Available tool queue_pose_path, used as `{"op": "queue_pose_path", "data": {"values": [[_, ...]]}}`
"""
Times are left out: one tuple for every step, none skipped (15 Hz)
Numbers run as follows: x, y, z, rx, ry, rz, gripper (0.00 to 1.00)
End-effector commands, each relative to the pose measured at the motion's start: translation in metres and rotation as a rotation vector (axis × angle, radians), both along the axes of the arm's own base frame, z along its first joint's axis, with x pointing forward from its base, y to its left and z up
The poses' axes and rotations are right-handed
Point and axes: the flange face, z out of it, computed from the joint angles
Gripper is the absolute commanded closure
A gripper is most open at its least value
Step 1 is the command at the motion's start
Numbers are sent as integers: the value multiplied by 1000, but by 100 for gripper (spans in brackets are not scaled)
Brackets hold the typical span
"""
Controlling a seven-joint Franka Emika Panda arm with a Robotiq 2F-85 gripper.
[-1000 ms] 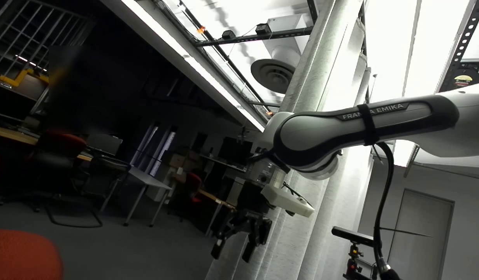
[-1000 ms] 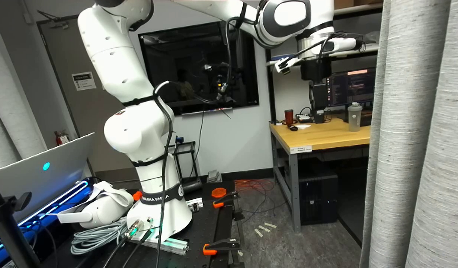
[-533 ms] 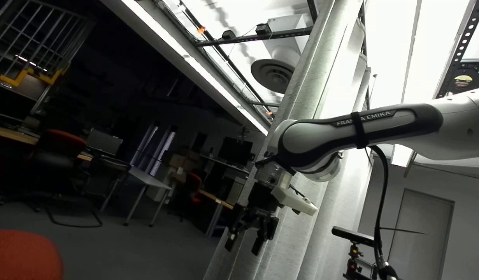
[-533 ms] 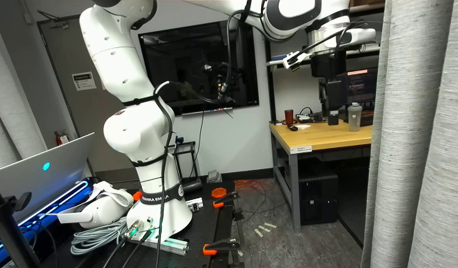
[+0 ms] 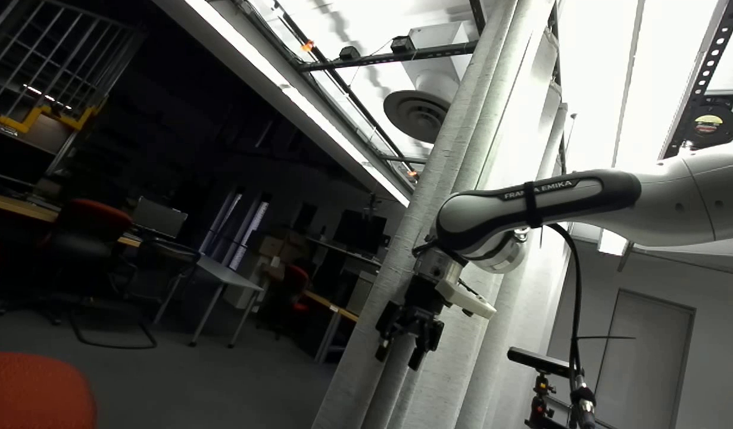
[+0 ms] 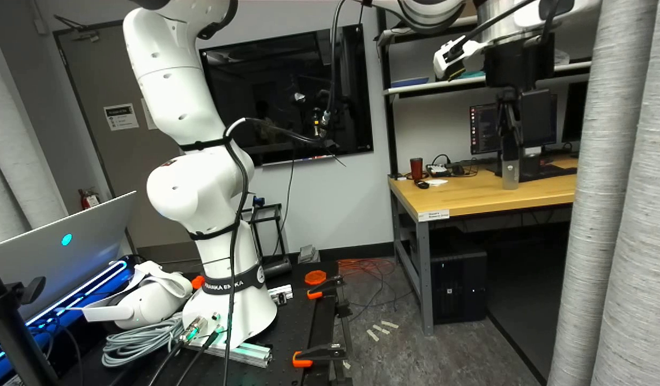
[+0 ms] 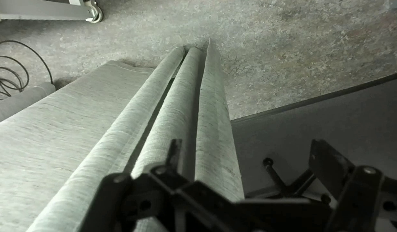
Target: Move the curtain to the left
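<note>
In the wrist view the gripper [image 7: 246, 141], jaws apart, hangs beside the curtain [image 7: 121, 129], whose free edge shows between them, contact unclear, while past that edge stands a chair base [image 7: 276, 175] and, past the hem, open floor [image 7: 282, 54].

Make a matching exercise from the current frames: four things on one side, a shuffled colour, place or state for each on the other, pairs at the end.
Things
1. curtain
2. tool
3. cup
4. headset

Descriptions
A. reddish, on the wooden desk
B. white, next to a coil of grey cable
C. pale grey, hanging in long folds
D. black, standing open

Pairs: 1-C; 2-D; 3-A; 4-B
</note>
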Motion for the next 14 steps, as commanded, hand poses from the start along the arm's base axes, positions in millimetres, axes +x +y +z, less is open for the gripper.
{"op": "queue_pose_path", "data": {"values": [[10, -29, 13, -23, 23, -1, 0], [3, -17, 6, -2, 1, -14, 0], [4, -23, 8, -2, 3, -19, 0], [4, -26, 9, -3, 4, -21, 0], [5, -27, 9, -3, 3, -22, 0], [5, -27, 9, -3, 4, -21, 0], [6, -26, 8, -3, 4, -21, 0], [6, -26, 8, -3, 5, -21, 0], [6, -26, 8, -3, 5, -21, 0], [6, -26, 8, -3, 5, -21, 0], [6, -27, 7, -7, 8, -22, 0], [4, -30, 7, -12, 10, -27, 0], [3, -34, 7, -15, 8, -32, 0], [2, -38, 6, -17, 7, -37, 0]]}}
